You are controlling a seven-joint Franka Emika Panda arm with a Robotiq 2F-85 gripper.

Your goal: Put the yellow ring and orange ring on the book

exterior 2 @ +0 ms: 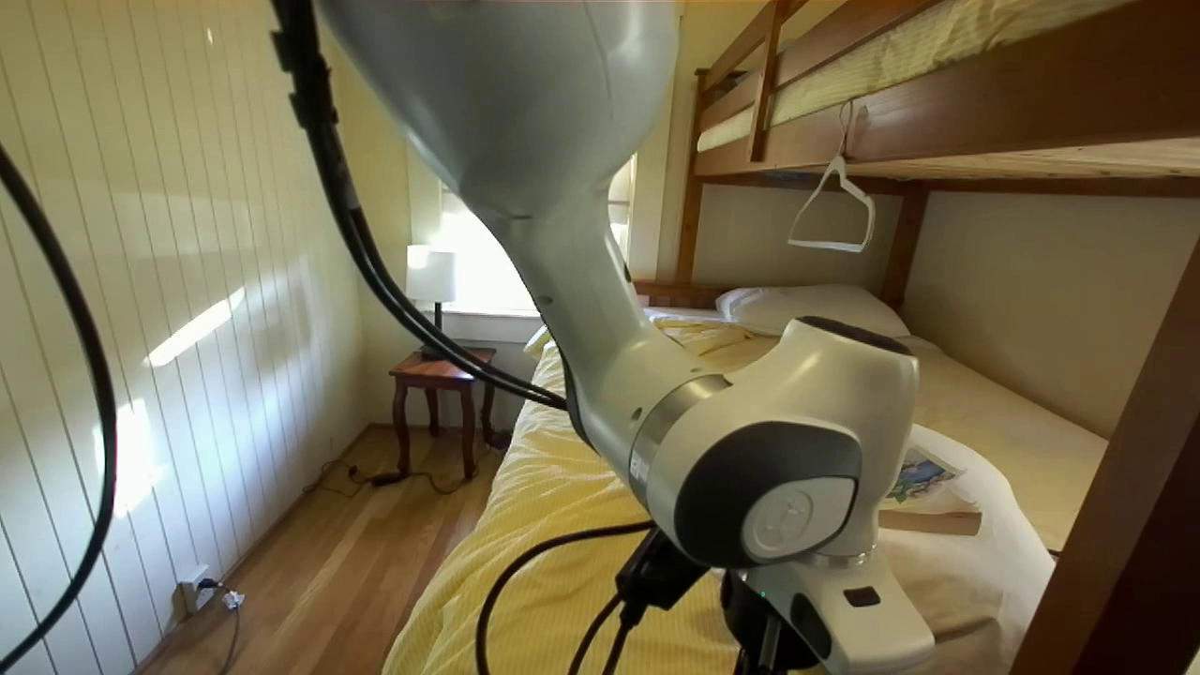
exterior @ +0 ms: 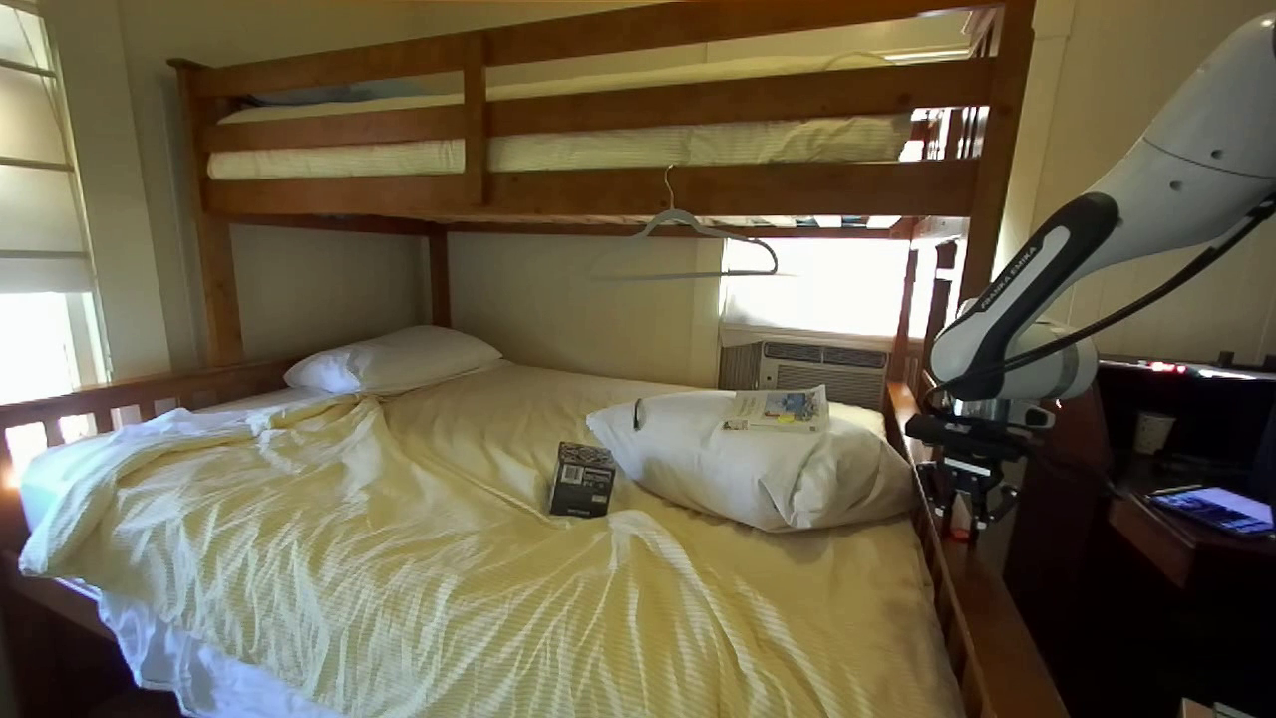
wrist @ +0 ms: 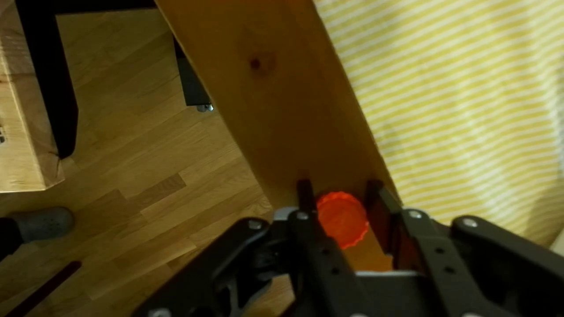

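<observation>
Bedroom: daylight reached a wooden bunk bed [exterior: 797,187], and I worked at the rail [wrist: 299,101] edging its lower level.
Gripper [wrist: 340,196]: it pointed down over the rail, its fingers [wrist: 381,220] pressed together on the orange ring [wrist: 343,219], one at each side.
Orange ring: seen from above it looked closer to a bottle cap, round, with no long axis to line up; whether it rested on the rail or hung just over it, I could not tell.
Book [exterior: 768,407]: it lay on the pillow [exterior: 718,459], on the bed side of the rail, well apart from the gripper, so the carry I faced ran inward from the rail and onto the cover. Foreshortening hid how its long side ran against the rail.
Yellow ring [exterior: 786,419]: I took it to be the yellow spot on the book, too small to be sure; if so, only the orange one was left to place.
Floor [wrist: 132,211]: it lay below the outer side of the rail, and I judged a slip that way would lose the ring.
Bunk post [exterior 2: 1144,487]: it stood near the rail, a hard edge to keep clear of; the pillow swelled just beside the rail too, so I wanted lift before sideways travel.
</observation>
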